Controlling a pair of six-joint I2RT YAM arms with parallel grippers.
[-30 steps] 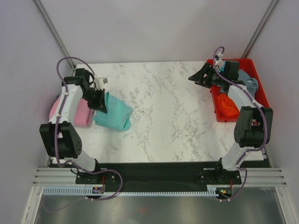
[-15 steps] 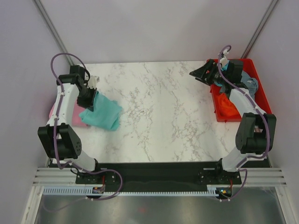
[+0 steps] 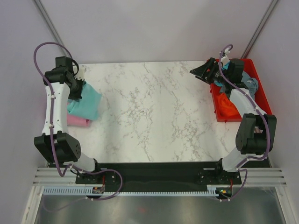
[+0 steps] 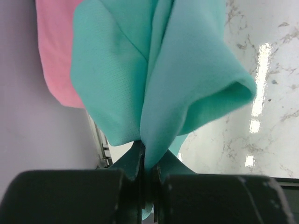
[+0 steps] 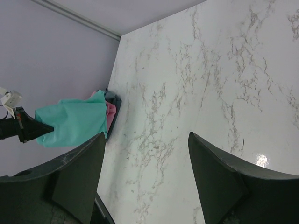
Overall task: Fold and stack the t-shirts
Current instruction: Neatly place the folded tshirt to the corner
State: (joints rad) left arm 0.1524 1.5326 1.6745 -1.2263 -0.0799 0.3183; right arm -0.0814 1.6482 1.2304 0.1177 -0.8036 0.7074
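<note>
Ahead of the left gripper (image 4: pixel 145 161), clamped on the teal shirt (image 4: pixel 163 70), the cloth trails lengthwise away over the pink shirt (image 4: pixel 53 46) lying beneath (the right gripper (image 5: pixel 145 140), jaws apart, is far off by the tray (image 3: pixel 260 84)).

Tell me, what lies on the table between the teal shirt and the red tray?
Nothing: the top view shows only bare marble table between the teal shirt and red tray.

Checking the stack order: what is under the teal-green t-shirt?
A pink t-shirt shows beneath the teal-green t-shirt, only its near edge visible. The rest is covered, and a dark grey cloth shows under the pink shirt. The left gripper pinches the teal-green one.
</note>
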